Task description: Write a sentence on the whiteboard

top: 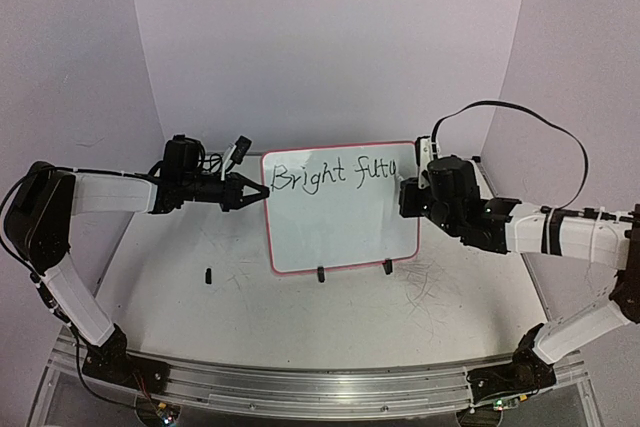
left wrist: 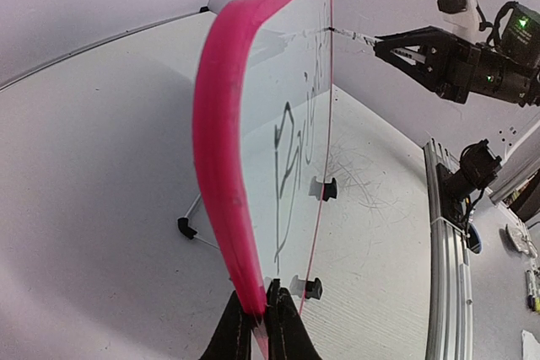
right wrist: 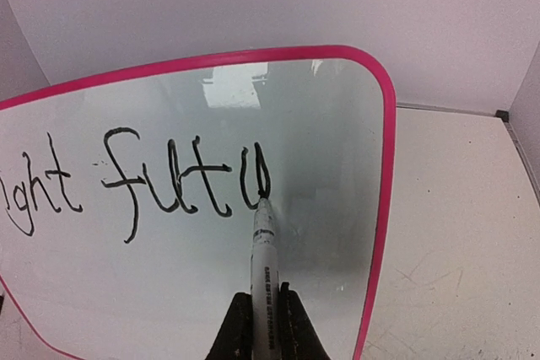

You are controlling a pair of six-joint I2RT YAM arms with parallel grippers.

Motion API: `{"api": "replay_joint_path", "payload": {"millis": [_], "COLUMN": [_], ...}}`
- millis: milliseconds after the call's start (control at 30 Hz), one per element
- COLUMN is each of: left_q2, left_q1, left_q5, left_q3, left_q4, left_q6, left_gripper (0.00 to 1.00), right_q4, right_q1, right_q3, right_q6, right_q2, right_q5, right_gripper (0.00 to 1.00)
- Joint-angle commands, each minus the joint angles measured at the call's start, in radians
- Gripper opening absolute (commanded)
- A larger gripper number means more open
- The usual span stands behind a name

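I observed the left arm (top: 110,192) extended rightward above the table (top: 200,322). The left gripper (top: 258,190) was clamped shut on the left edge of the one whiteboard (top: 340,232), which stood upright at table centre on two clip feet (top: 320,273). The sentence (top: 335,175) read "Bright futu". The right arm (top: 570,232) reached leftward. The right gripper (right wrist: 264,319) was closed on one marker (right wrist: 263,246), its tip touching the last "u".

sentence (right wrist: 139,181) start cut off by right wrist view's left edge, marker (right wrist: 264,271) print seemingly unreadable
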Motion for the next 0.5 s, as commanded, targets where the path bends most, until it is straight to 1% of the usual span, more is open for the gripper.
{"api": "replay_joint_path", "payload": {"millis": [0, 200, 300, 400, 467], "left_q2": [-0.052, -0.052, -0.054, -0.056, -0.055], "left_q1": [0.005, 0.005, 0.004, 0.004, 0.005], "left_q5": [-0.035, -0.035, -0.037, -0.039, -0.038], "left_q3": [0.023, 0.023, 0.022, 0.021, 0.022], "left_q4": [0.06, 0.061, 0.06, 0.06, 0.06], "left_q6": [0.07, 0.069, 0.069, 0.071, 0.071], "left_gripper": [0.0, 0.0, 0.0, 0.0, 0.0], "right_q4": [-0.024, -0.037, -0.035, -0.002, 0.008], "right_q1": [-0.006, -0.006, -0.006, -0.006, -0.006], "right_q3": [-0.019, -0.004, 0.011, -0.025, -0.042], "right_q6": [0.028, 0.004, -0.008, -0.025, -0.027], "right_q2": [-0.044, -0.073, -0.09, -0.139, -0.171], "right_q5": [-0.004, 0.051, 0.01, -0.071, -0.057], "right_gripper": [0.0, 0.0, 0.0, 0.0, 0.0]}}
